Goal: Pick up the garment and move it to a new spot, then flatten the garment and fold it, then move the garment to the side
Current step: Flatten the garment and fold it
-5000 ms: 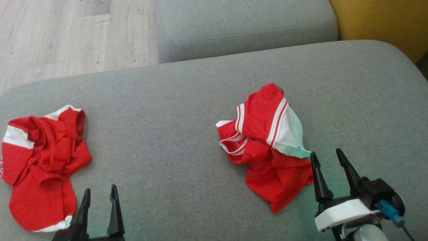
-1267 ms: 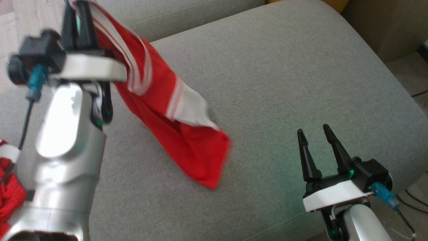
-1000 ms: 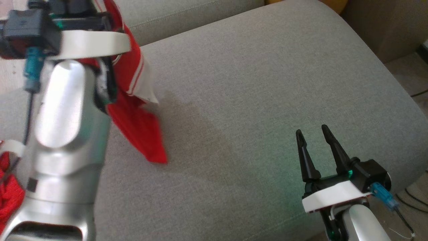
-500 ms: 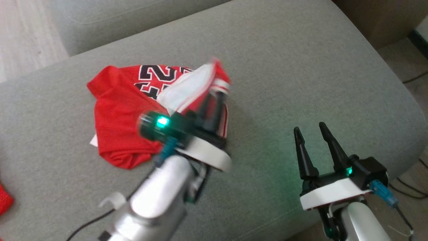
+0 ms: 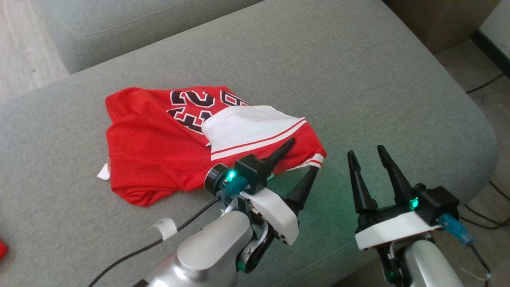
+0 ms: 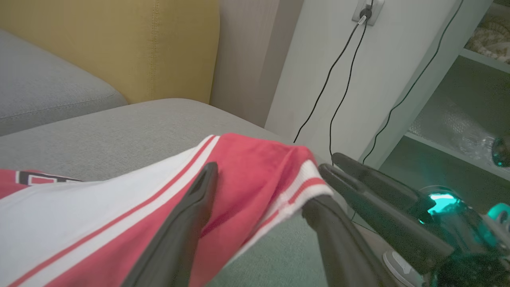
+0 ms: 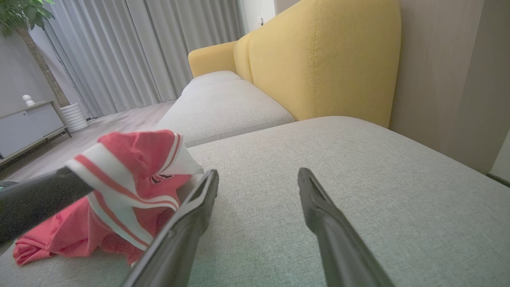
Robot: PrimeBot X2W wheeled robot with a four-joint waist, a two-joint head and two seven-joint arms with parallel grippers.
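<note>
A red jersey [image 5: 151, 147] with black numbers and a white striped panel lies crumpled on the grey sofa cushion [image 5: 358, 79]. My left gripper [image 5: 305, 154] is open at the jersey's right corner. One finger rests over the red cloth and the other is tucked under the striped hem. In the left wrist view that corner of the jersey [image 6: 255, 167] drapes loosely between the spread fingers of the left gripper [image 6: 261, 185]. My right gripper [image 5: 365, 151] is open and holds nothing, just right of the left one. In the right wrist view the jersey [image 7: 127, 159] lies left of the right gripper [image 7: 258, 175].
Another red garment [image 5: 2, 249] peeks in at the far left edge. A second grey cushion [image 5: 139, 24] and wooden floor [image 5: 24, 48] lie beyond. The cushion's right edge drops to a floor with cables [image 5: 482, 83]. A yellow backrest [image 7: 318, 59] stands behind.
The left gripper has come to the right and has opened. The jersey's raised fold now hangs on one finger of the left gripper. The head camera has shifted a little.
</note>
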